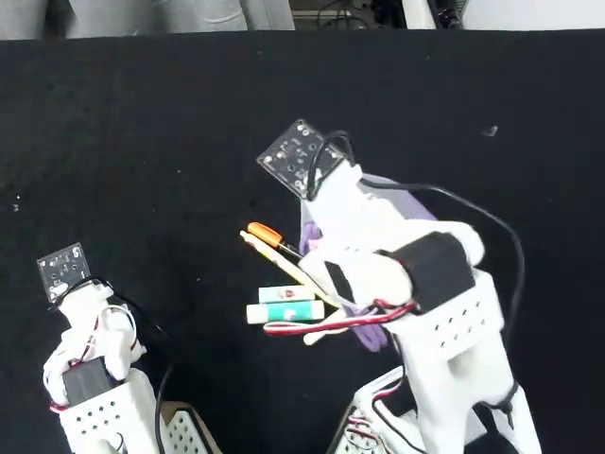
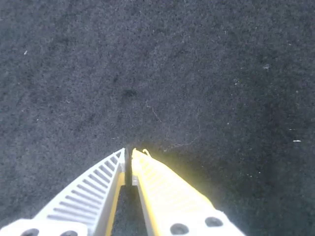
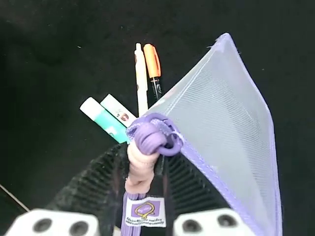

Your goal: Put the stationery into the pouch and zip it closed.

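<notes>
My right gripper (image 3: pixel 145 153) is shut on the zip end of the pouch (image 3: pixel 224 113), a clear mesh bag with purple edging, a knotted purple cord (image 3: pixel 153 136) and a label. Just beyond the pouch corner lie an orange pen (image 3: pixel 152 66), a cream pen (image 3: pixel 141 78) and two green-and-white sticks (image 3: pixel 101 119) on the black cloth. From above, the pens (image 1: pixel 269 241) and sticks (image 1: pixel 285 303) lie left of the right arm (image 1: pixel 416 274), with the pouch (image 1: pixel 417 204) mostly hidden under it. My left gripper (image 2: pixel 129 153) is shut and holds nothing, low over bare cloth.
A black cloth (image 1: pixel 142 142) covers the table. The left arm (image 1: pixel 90 350) sits at the near left corner, well apart from the stationery. A red-and-white cable (image 1: pixel 312 327) runs from the right arm close by the sticks. The table's far edge is at the back.
</notes>
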Action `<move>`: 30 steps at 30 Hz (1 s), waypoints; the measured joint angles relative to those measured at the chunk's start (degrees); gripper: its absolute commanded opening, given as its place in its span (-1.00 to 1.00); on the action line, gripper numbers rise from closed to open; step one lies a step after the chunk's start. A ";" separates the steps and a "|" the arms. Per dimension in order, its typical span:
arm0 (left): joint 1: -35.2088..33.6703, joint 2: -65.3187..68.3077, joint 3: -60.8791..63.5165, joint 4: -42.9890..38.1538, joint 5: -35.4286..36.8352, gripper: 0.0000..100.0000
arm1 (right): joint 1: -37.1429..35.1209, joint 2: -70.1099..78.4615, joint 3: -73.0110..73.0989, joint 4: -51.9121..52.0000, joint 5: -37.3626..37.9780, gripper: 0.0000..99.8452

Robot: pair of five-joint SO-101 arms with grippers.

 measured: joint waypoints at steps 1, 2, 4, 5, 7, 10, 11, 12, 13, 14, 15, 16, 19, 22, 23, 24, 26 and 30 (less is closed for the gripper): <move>0.00 0.00 0.00 0.00 0.00 -0.94 | -0.26 0.26 0.00 0.00 -0.53 -0.98; 0.00 0.00 0.00 0.00 0.00 -0.94 | -0.35 0.44 0.26 0.00 -0.97 -0.98; 0.00 0.00 0.00 0.00 0.00 -0.94 | -0.53 0.62 0.53 0.00 -1.23 -0.98; 0.00 0.00 0.00 0.00 0.00 -0.94 | -0.53 0.62 0.79 0.00 -1.23 -0.98; 0.00 0.00 0.00 0.00 0.00 -0.94 | -0.70 0.62 1.05 0.00 -1.23 -0.98; 0.00 0.00 0.00 0.00 0.00 -0.94 | -0.70 0.62 1.05 0.00 -1.23 -0.98; 0.00 0.00 0.00 0.00 0.00 -0.94 | -0.70 0.62 1.05 0.00 -1.23 -0.98; 0.00 0.00 0.00 0.00 0.00 -0.94 | -0.70 0.62 1.05 0.00 -1.23 -0.98; 0.00 0.00 0.00 0.00 0.00 -0.94 | -0.70 0.62 1.05 0.00 -1.23 -0.98; 0.00 0.00 0.00 0.00 0.00 -0.94 | -0.70 0.62 1.05 0.00 -1.23 -0.98; 0.00 0.00 0.00 0.00 0.00 -0.94 | -0.70 0.62 1.05 0.00 -1.23 -0.98; 0.00 0.00 0.00 0.00 0.00 -0.94 | -0.70 0.62 1.05 0.00 -1.23 -0.98; 2.81 0.00 0.00 0.00 0.00 -0.94 | -0.88 0.62 2.90 0.00 -1.23 -0.98; 7.74 0.00 0.00 0.00 0.00 -0.94 | -0.88 0.62 5.89 -0.26 -1.23 -0.98; 9.05 0.00 0.00 0.00 0.00 -0.94 | -0.88 0.62 6.86 -0.44 -1.23 -0.98; 10.11 0.00 0.00 0.00 0.00 -0.94 | -0.88 0.62 7.82 -0.97 -1.23 -0.98; 11.52 0.00 0.00 0.00 0.00 -0.94 | -0.88 0.62 9.58 -2.29 -1.23 -0.98; 14.68 0.00 0.00 0.00 0.00 -0.94 | -0.88 0.62 12.75 -4.66 -1.23 -0.98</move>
